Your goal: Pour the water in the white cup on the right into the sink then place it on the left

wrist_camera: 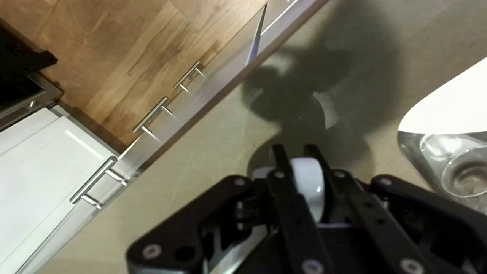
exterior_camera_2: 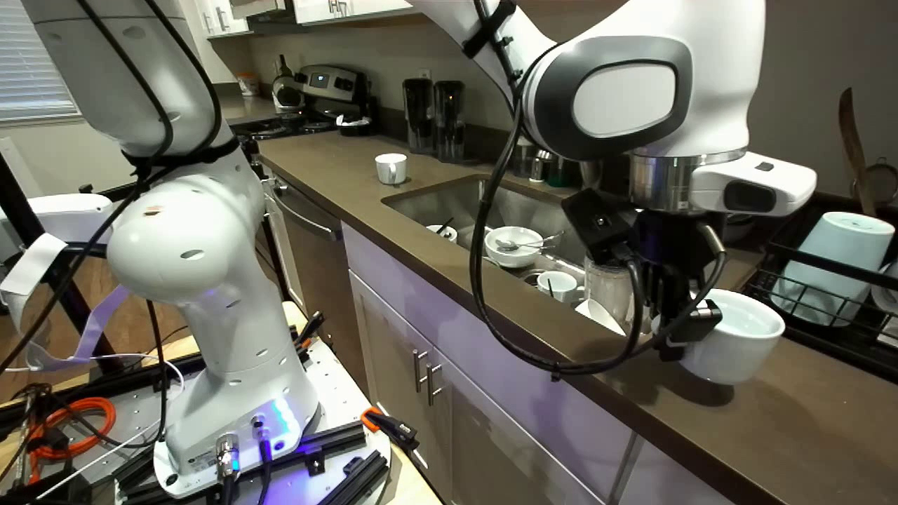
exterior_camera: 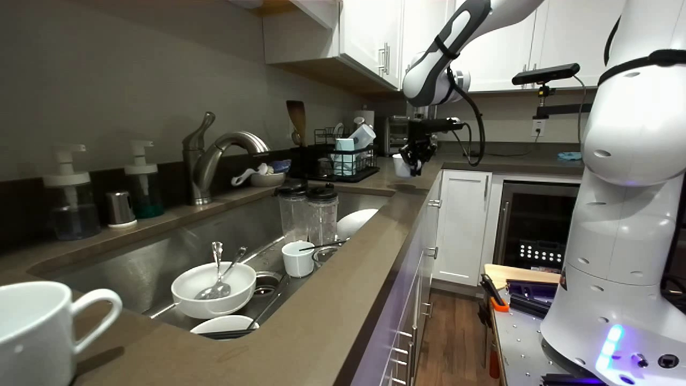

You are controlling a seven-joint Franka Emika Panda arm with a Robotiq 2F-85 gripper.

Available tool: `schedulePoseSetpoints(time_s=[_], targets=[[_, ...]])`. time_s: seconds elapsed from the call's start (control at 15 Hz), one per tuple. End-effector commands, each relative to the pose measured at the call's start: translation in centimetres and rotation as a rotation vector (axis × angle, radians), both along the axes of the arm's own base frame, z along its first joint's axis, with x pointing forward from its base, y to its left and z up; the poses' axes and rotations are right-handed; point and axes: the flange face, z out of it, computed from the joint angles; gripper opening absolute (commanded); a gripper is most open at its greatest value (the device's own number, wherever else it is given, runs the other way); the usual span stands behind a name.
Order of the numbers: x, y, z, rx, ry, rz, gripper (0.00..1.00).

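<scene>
The black two-fingered hand (wrist_camera: 296, 153) pinches the rounded white ceramic cup (exterior_camera_2: 736, 344) roughly upright above the long brown countertop (exterior_camera_2: 793, 428), near its front edge, seemingly for the carry, which next calls for moving level over the rectangular stainless-steel sink (exterior_camera: 161, 252) to pour.

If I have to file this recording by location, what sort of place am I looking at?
A kitchen, probably in someone's home: a steel sink, a stove and a dish rack all show it.
</scene>
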Motion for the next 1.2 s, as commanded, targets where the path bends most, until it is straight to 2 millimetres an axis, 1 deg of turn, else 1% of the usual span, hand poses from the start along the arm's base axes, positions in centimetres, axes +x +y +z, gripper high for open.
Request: schedulePoseSetpoints(time_s=[0.0,0.27,0.53,1.13], targets=[[-0.6,2.9,1.6,-0.017,-0.011,0.043,0.06],[-0.4,5.2,1.8,-0.013,0.004,0.108,0.06],[0.4,7.2,1.9,-0.017,0.03,0.172,0.06],[3.7,12.1,1.8,-0.051,0.097,0.316,0.06]])
